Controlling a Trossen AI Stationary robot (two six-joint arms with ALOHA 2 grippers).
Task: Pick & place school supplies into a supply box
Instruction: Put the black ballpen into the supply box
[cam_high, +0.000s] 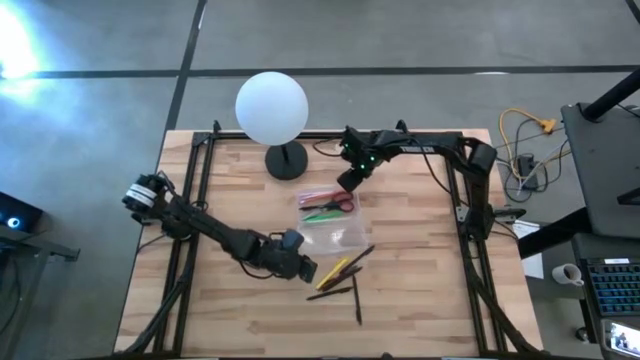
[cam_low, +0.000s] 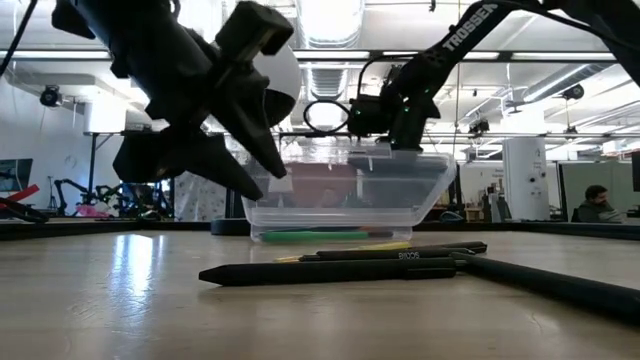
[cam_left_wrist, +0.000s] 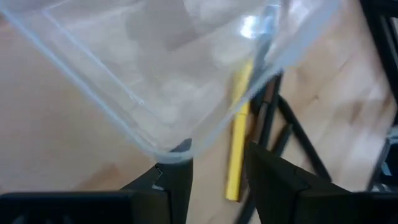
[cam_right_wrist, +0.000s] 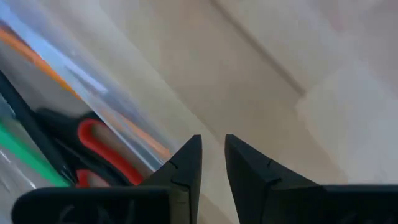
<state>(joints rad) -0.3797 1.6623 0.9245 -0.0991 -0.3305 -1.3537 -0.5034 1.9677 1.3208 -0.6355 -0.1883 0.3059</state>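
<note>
A: Supply box (cam_high: 333, 224)?
B: Mid-table, scissors (cam_high: 336, 203) inside. Left gripper (cam_high: 303, 269) at its near corner, jaws apart, possibly straddling the rim.
A: Right gripper (cam_high: 348, 182)?
B: Far edge, jaws narrow, most likely gripping the rim.

**Bright overhead light, soft close-ups**

Ceiling strip lights beyond the table burn white in the low view and leave a pale sheen on the light wooden tabletop (cam_low: 120, 300). From above, the white globe lamp on its black base (cam_high: 271, 108) glows evenly, and a hard glare blooms at the floor's left edge. Both wrist views are blurred: the clear plastic supply box (cam_left_wrist: 155, 93) looks milky, the red-handled scissors (cam_right_wrist: 102, 149) smeared. Shadows stay faint and short.
</note>
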